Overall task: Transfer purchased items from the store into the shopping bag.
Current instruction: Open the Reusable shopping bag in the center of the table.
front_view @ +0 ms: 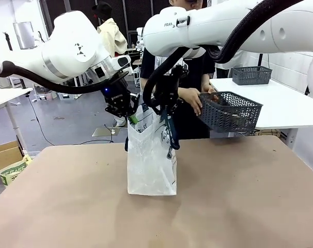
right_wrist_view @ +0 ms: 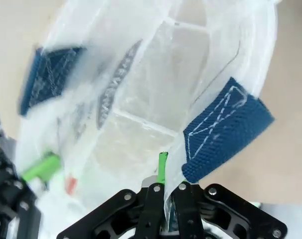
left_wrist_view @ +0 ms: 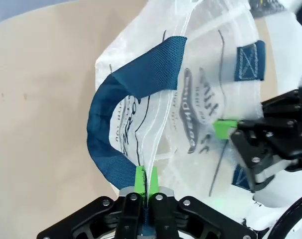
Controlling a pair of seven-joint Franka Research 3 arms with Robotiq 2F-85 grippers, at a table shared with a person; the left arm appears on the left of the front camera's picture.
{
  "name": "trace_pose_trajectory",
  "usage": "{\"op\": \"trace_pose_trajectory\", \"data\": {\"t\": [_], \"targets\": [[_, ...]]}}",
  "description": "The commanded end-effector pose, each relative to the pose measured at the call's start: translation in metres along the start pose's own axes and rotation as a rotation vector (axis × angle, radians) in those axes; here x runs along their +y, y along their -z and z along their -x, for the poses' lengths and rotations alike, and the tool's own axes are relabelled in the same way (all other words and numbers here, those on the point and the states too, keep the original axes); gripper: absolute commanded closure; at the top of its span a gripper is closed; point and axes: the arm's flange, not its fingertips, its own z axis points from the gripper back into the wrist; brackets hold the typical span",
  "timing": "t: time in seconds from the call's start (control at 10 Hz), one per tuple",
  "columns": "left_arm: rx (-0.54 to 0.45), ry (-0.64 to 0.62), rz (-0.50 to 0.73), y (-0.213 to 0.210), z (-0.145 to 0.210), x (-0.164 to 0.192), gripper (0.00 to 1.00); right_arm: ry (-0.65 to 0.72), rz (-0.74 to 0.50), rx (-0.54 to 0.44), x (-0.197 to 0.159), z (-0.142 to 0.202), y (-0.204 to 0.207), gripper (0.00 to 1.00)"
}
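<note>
The translucent white shopping bag (front_view: 151,165) stands upright on the table's middle, with its navy logo facing right. My left gripper (front_view: 131,118) is shut on the bag's left top rim, the thin plastic pinched between its green pads (left_wrist_view: 140,180) beside a navy strap (left_wrist_view: 136,94). On the opposite rim my right gripper (front_view: 166,118) is shut, next to the other navy strap (right_wrist_view: 226,127). Together they hold the bag's mouth apart. A person behind the table holds the dark grey basket, the store (front_view: 230,111), up at the right. The purchased items are hidden inside it.
The brown table (front_view: 239,196) spreads around the bag. A second grey basket (front_view: 251,75) sits on a white table at the back right. The person's hand (front_view: 195,99) grips the held basket's left end, close to my right arm.
</note>
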Motion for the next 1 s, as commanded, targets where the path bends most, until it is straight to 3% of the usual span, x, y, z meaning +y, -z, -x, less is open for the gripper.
{"op": "trace_pose_trajectory", "data": {"t": [0.0,0.5,0.9], "targets": [[-0.011,-0.060,-0.059,-0.003,0.008,0.016,1.00,-0.072,0.071,-0.002,-0.021,0.012,-0.004,1.00],[-0.023,-0.128,-0.129,-0.018,0.027,0.047,1.00,-0.282,0.073,0.009,-0.058,0.017,-0.014,1.00],[0.020,0.012,-0.232,-0.025,0.032,0.060,1.00,-0.336,0.108,0.031,-0.080,0.022,-0.008,1.00]]}}
